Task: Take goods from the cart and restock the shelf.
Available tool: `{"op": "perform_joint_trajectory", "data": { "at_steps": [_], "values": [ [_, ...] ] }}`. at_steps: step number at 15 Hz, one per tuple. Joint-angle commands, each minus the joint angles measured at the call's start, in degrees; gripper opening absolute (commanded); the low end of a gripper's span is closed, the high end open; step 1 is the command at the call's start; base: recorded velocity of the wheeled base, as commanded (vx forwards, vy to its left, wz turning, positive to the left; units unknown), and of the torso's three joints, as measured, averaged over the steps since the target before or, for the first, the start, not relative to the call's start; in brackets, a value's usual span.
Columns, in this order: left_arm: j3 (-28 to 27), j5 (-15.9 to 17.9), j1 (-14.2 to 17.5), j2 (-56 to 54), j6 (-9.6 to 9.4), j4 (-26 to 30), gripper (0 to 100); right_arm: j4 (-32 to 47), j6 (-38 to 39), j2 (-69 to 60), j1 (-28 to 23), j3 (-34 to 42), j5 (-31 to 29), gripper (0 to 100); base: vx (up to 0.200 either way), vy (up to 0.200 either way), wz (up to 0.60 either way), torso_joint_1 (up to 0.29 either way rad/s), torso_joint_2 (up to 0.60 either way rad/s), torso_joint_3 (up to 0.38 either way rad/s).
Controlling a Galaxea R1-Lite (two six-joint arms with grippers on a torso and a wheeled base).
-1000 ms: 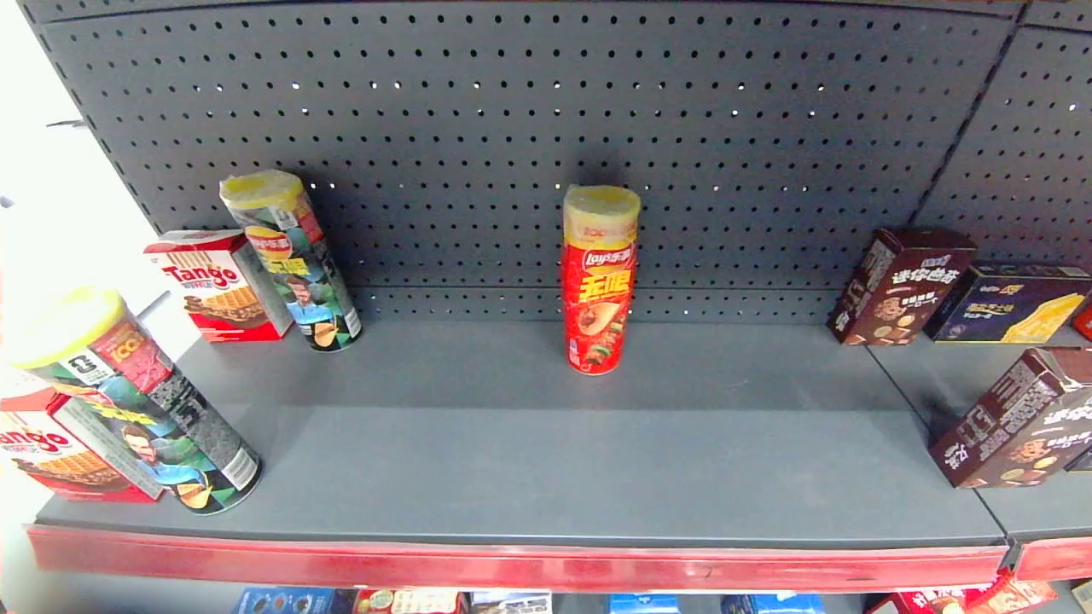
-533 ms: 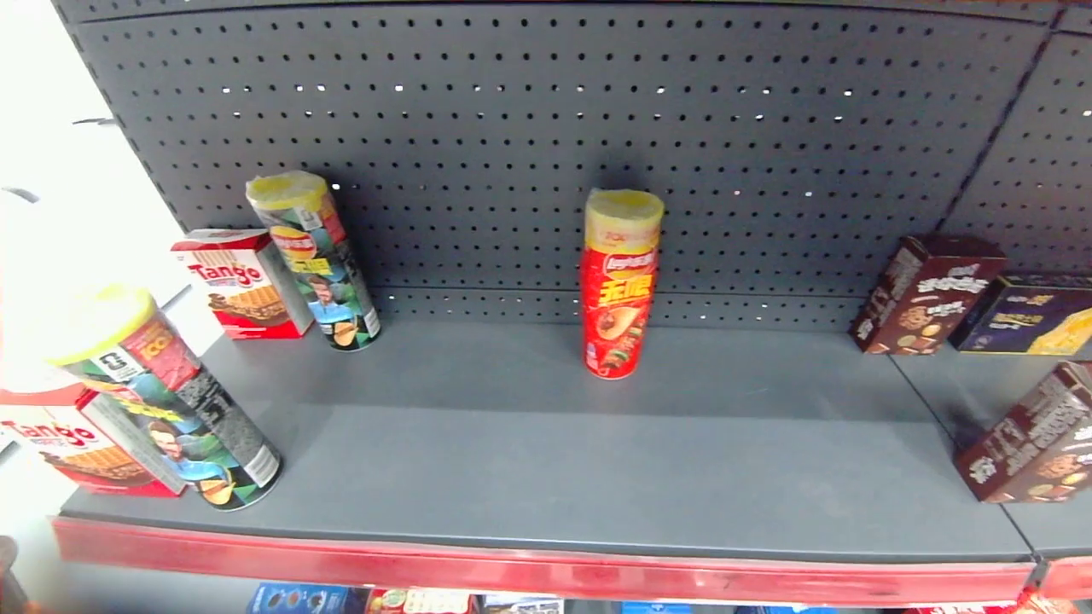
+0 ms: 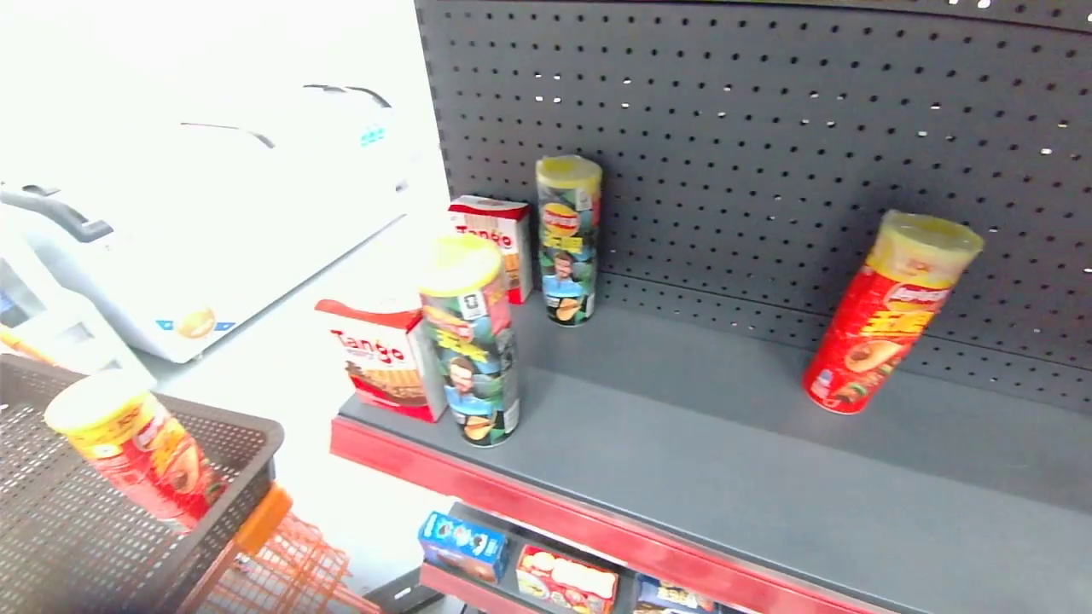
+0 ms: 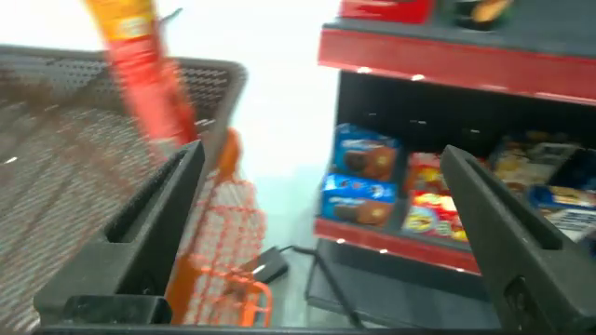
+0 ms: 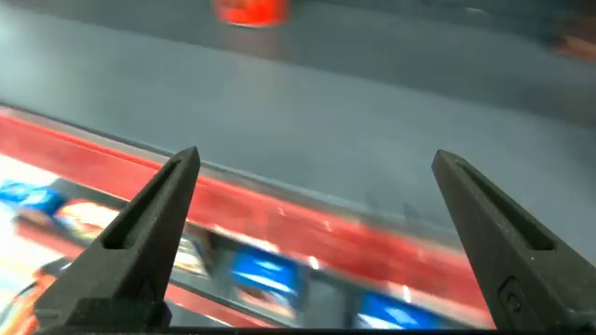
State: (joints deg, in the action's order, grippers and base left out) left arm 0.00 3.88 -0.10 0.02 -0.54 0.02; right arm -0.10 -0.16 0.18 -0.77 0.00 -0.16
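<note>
A red chips can with a yellow lid [image 3: 128, 452] stands in the dark mesh cart basket [image 3: 247, 443] at the lower left; the left wrist view shows this can [image 4: 140, 65] too. On the grey shelf [image 3: 682, 460] another red chips can [image 3: 887, 315] stands by the pegboard. Two green-patterned cans [image 3: 469, 341] [image 3: 567, 239] and two red-white wafer boxes [image 3: 384, 362] [image 3: 495, 239] stand at the shelf's left end. My left gripper [image 4: 317, 233] is open beside the cart, nothing between its fingers. My right gripper [image 5: 317, 233] is open in front of the shelf's red front edge [image 5: 279, 214].
A lower shelf [image 3: 546, 580] holds blue and red packets, seen also as packets [image 4: 391, 186] in the left wrist view. The cart has an orange wire frame [image 3: 290, 563]. The pegboard back wall [image 3: 768, 128] closes the shelf behind. A white appliance [image 3: 171, 256] stands left of the shelf.
The head camera has swung left: the shelf now sits at the right and the cart with its red can has come into view. The shelf goods stand as before.
</note>
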Motion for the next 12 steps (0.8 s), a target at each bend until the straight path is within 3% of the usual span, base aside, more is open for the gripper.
{"op": "perform_joint_trajectory", "data": {
  "at_steps": [1,12],
  "values": [
    [0.0,0.0,0.0,0.0,0.01,0.0,100,0.0,0.1,0.1,0.0,0.0,0.0,100,0.0,0.0,0.0,0.0,0.0,0.0],
    [0.0,0.0,0.0,0.0,0.01,0.0,100,0.0,0.1,0.1,0.0,0.0,0.0,100,0.0,0.0,0.0,0.0,0.0,0.0]
  ]
}}
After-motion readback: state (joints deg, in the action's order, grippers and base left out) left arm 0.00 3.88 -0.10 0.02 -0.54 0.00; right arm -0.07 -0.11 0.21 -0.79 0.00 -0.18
